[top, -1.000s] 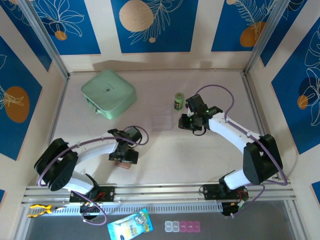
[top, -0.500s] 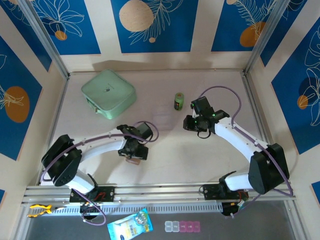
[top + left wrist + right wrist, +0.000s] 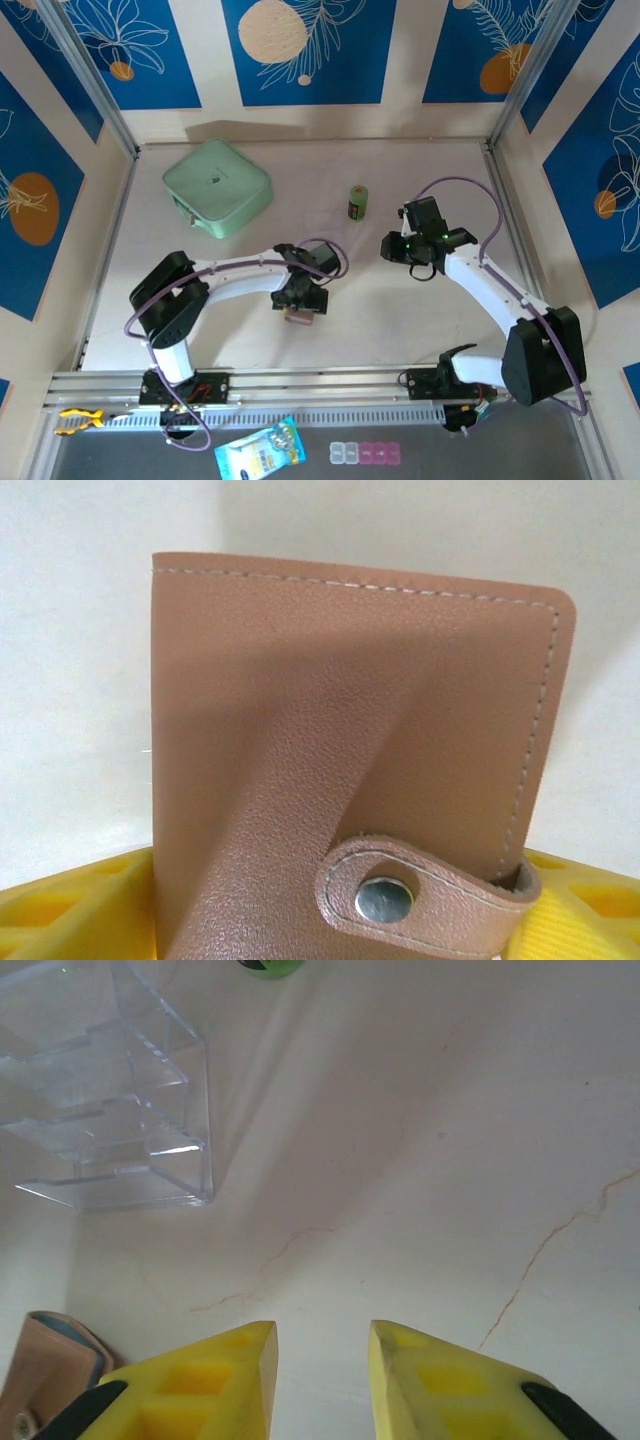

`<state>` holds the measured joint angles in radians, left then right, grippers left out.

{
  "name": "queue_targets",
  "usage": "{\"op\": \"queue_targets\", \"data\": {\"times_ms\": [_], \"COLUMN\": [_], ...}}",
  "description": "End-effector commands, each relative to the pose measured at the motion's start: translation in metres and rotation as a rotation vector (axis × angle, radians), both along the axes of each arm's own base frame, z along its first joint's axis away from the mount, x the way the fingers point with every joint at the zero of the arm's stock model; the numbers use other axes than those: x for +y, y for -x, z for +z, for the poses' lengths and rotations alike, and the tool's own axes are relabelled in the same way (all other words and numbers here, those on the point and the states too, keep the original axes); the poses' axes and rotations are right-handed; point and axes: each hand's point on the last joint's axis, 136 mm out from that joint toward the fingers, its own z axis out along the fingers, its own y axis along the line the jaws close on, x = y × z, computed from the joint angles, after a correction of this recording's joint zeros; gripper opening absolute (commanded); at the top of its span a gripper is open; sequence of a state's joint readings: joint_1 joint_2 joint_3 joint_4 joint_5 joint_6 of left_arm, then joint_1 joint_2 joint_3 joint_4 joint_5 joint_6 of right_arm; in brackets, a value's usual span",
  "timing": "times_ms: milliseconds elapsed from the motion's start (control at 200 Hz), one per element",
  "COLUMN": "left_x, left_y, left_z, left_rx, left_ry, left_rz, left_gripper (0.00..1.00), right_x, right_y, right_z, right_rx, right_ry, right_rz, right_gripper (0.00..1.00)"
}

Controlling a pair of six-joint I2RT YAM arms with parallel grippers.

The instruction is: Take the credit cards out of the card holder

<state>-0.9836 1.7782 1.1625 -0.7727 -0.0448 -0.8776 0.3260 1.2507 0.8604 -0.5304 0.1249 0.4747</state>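
Left pincer (image 3: 299, 309) grips the tan-pink stitched leather card holder (image 3: 350, 730), snap fastened — presumably presenting it for opening. Right pincer (image 3: 322, 1348) released, empty, over the pale marbled counter (image 3: 450, 1110).

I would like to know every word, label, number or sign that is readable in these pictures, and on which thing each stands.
No text here can be read.
The small green can: dark label, too small to read.
The blue packet: print too small and blurred.
The mint-green case: a tiny dark mark, unreadable.
The wallet: plain leather and a blank metal snap, no text.
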Motion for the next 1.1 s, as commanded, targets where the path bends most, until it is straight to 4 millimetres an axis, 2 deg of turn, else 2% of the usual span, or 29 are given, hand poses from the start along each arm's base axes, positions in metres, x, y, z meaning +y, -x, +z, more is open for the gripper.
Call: {"op": "queue_targets", "data": {"times_ms": [0,255,345,515,750,920,1095], "left_x": [-0.016,-0.028,-0.026,-0.024,-0.025,-0.009,0.008], "left_y": [0.006,0.008,0.007,0.003,-0.007,-0.013,-0.021], "left_z": [0.004,0.009,0.014,0.029,0.057,0.079,0.091], "left_rx": [0.034,0.016,0.002,-0.045,-0.163,-0.268,-0.309], "left_ry": [0.053,0.086,0.090,0.132,0.248,0.323,0.453], "left_rz": [0.043,0.039,0.038,0.030,-0.002,-0.008,0.038], "left_gripper": [0.81,0.88,0.89,0.91,0.91,0.91,0.90], "right_x": [0.004,0.006,0.008,0.014,0.036,0.057,0.079], "right_y": [0.003,0.010,0.014,0.023,0.046,0.062,0.079], "right_z": [0.002,0.002,0.004,0.008,0.021,0.024,0.022], "right_rx": [-0.014,0.004,0.008,0.022,0.063,0.105,0.165], "right_ry": [-0.038,-0.065,-0.070,-0.072,-0.105,-0.138,-0.103], "right_rz": [0.036,0.049,0.053,0.058,0.088,0.105,0.132], "right_gripper": [0.31,0.32,0.32,0.33,0.33,0.34,0.34]}}
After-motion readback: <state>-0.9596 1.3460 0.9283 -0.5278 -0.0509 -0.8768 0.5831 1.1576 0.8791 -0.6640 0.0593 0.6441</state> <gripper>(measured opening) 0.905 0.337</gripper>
